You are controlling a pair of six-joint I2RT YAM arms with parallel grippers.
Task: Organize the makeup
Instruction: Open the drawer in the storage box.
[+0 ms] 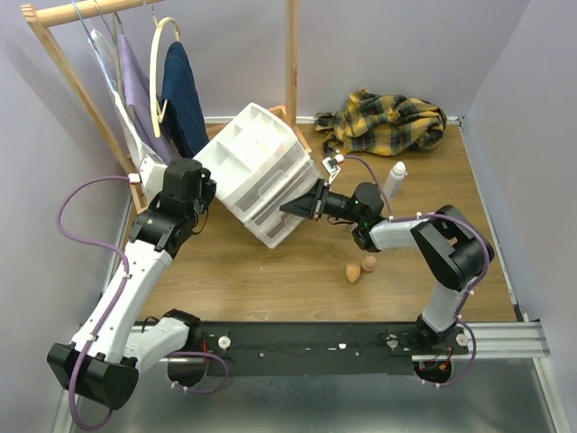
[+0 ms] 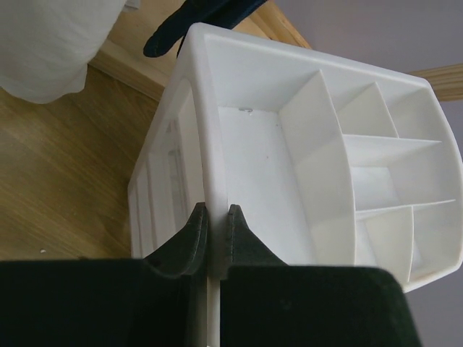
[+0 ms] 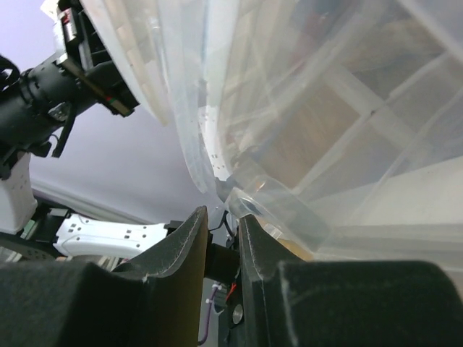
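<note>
Of the makeup, two peach egg-shaped sponges point(image 1: 352, 272) lie on the wooden floor and one white capped bottle point(image 1: 397, 178) stands near the right arm. The white drawer unit point(image 1: 257, 171) is tipped up on one edge. My left gripper point(image 1: 206, 191) is shut on its top rim wall, and the left wrist view shows the left gripper point(image 2: 217, 211) pinching that thin white wall point(image 2: 214, 166) beside the divided tray point(image 2: 347, 166). My right gripper point(image 1: 305, 206) is at the drawer fronts. In the right wrist view the right gripper point(image 3: 221, 212) has narrow jaws part open and empty, just short of the clear drawer plastic point(image 3: 249, 199).
A yellow plaid cloth point(image 1: 388, 122) lies bunched at the back right. A wooden clothes rack point(image 1: 292, 54) with hanging garments point(image 1: 180, 95) stands at the back left, close behind the unit. Purple walls enclose the wooden floor point(image 1: 270, 280).
</note>
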